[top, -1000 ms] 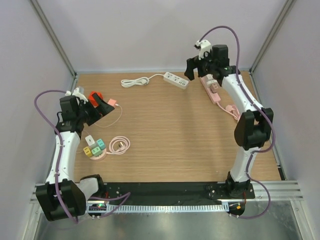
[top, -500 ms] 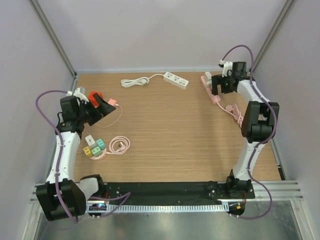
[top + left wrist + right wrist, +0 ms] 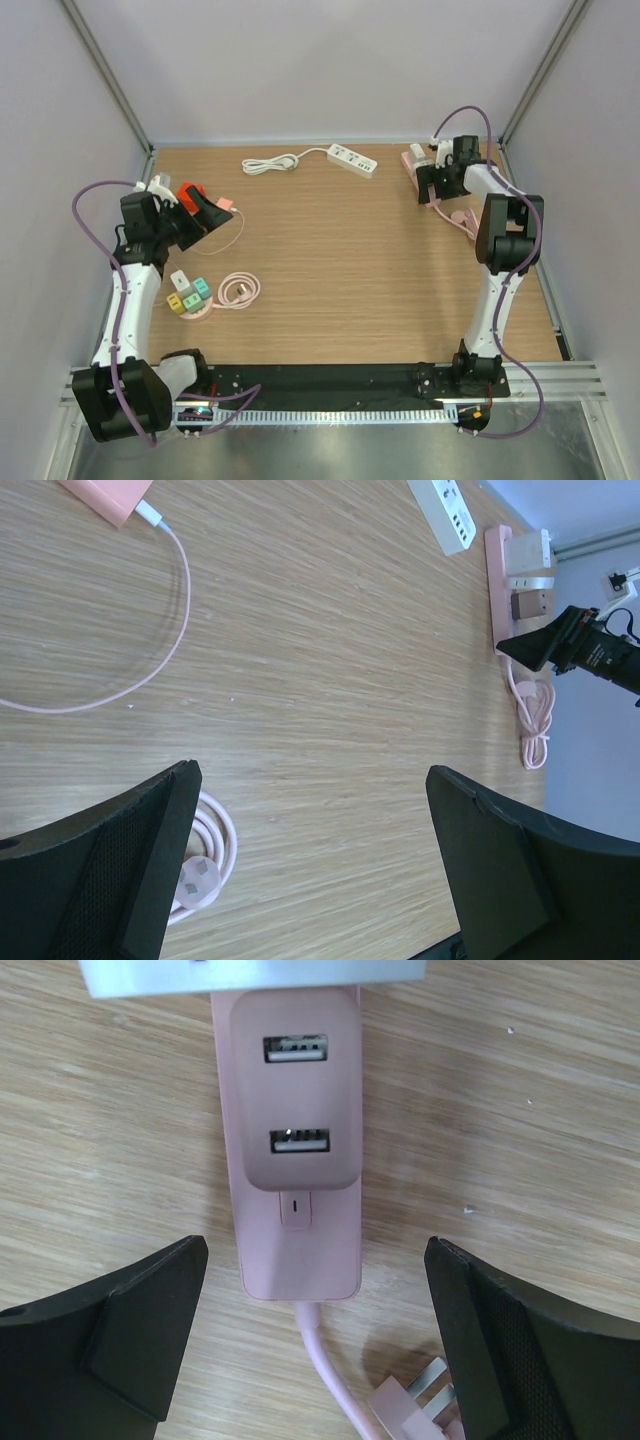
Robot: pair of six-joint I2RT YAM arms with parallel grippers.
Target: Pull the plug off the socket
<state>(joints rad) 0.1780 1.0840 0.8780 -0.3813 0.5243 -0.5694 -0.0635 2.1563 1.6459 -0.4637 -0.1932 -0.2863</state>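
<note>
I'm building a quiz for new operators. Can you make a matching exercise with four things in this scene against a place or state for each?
1 white power strip
2 pink power strip
3 coiled pink cable
4 left gripper

A far right corner
B open
C far edge, near the middle
D left side, beside the coloured plugs

Pairs: 1-C, 2-A, 3-D, 4-B

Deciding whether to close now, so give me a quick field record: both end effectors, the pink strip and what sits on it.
right end effector: open, pink power strip centred between its fingers, no contact
left end effector: open, empty, over the table's left side
pink power strip: flat, far right of table
pink USB adapter: seated on the strip, ungripped
white plug: seated beside the adapter, away from the cord end
</note>
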